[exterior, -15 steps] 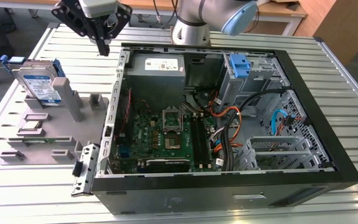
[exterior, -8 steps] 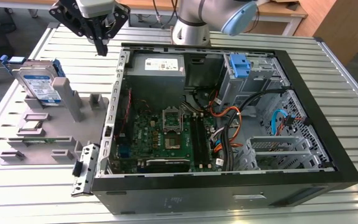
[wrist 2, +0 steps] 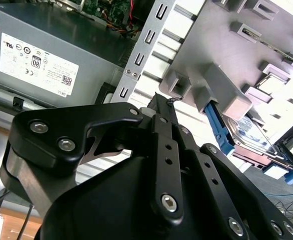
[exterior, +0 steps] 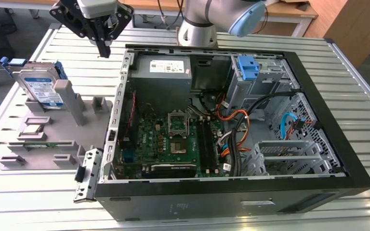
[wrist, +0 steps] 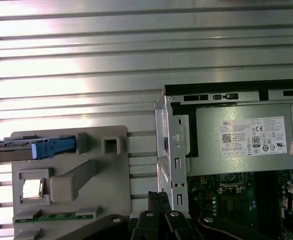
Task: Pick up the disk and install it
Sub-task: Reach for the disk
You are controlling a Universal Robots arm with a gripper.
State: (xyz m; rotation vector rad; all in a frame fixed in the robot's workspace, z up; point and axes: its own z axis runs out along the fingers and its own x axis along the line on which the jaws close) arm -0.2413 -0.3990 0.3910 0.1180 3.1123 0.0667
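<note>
A slatted metal bench (exterior: 37, 202) carries an open black computer case (exterior: 236, 202), lying on its side with its green motherboard (exterior: 172, 139) and cables exposed. The pale robot arm (exterior: 201, 24) rises from behind the case. Inside the case, at its far corner toward the exterior view's left, sits the grey power supply (exterior: 162, 77), which also appears in both wrist views (wrist 2: 46, 50) (wrist: 246, 137).

At the exterior view's left of the case, a grey parts fixture (exterior: 50, 139) lies flat on the bench and is seen in both wrist views (wrist 2: 211, 55) (wrist: 106, 190). The disk (exterior: 40, 89) stands on edge in a slot at the fixture's far end, its label facing outward and its blue carrier showing along the top. The second wrist view (wrist 2: 254, 132) and the first wrist view (wrist: 16, 150) also catch it.

The black gripper (exterior: 103, 50) hangs above the bench between the disk and the case's power-supply corner, touching neither. Its fingers are drawn together to a single point with nothing between them, as both wrist views show (wrist 2: 162, 102) (wrist: 159, 197). An empty blue bracket (exterior: 248, 67) sits in the case's drive bay.
</note>
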